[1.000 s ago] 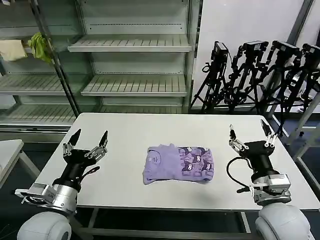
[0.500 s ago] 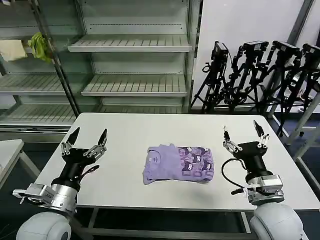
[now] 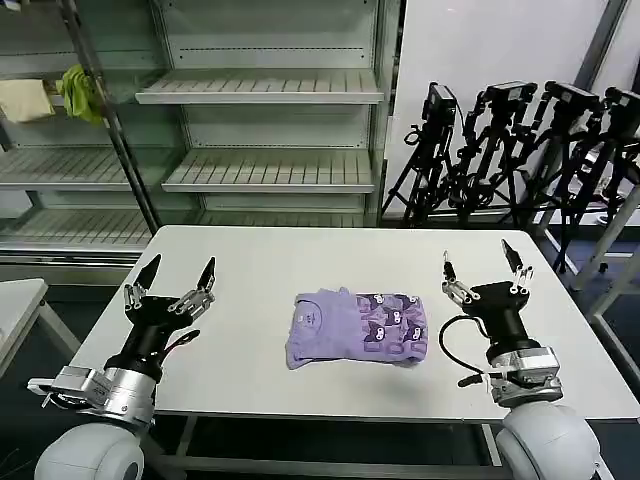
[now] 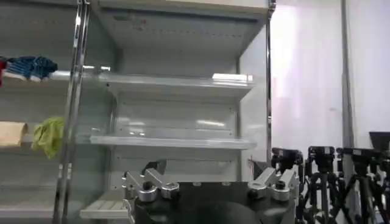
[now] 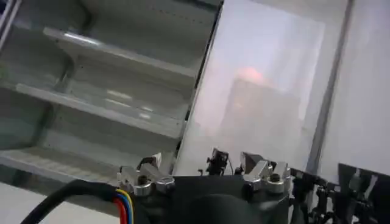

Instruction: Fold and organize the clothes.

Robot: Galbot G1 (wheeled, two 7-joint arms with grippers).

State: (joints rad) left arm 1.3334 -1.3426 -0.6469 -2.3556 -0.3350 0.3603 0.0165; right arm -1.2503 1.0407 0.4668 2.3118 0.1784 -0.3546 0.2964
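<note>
The clothes, a lavender T-shirt (image 3: pixel 356 327), lie folded into a compact rectangle at the middle of the white table (image 3: pixel 270 262), with the darker purple cartoon print showing on its right half. My left gripper (image 3: pixel 179 272) is raised over the table's left side, fingers spread open and pointing forward, holding nothing. My right gripper (image 3: pixel 482 263) stands likewise open and empty over the table's right side. Both are well apart from the shirt. In the wrist views each gripper, left (image 4: pixel 209 176) and right (image 5: pixel 205 171), points at the shelving and wall.
Metal shelving (image 3: pixel 262 90) stands behind the table, with a yellow-green cloth (image 3: pixel 82 88) and a cream cloth (image 3: pixel 24 99) hanging at the far left. Black camera tripods (image 3: pixel 520 150) crowd the back right. A second white table edge (image 3: pixel 18 300) sits at the left.
The right gripper has drifted a little left, toward the shirt. The left gripper and the shirt have stayed put.
</note>
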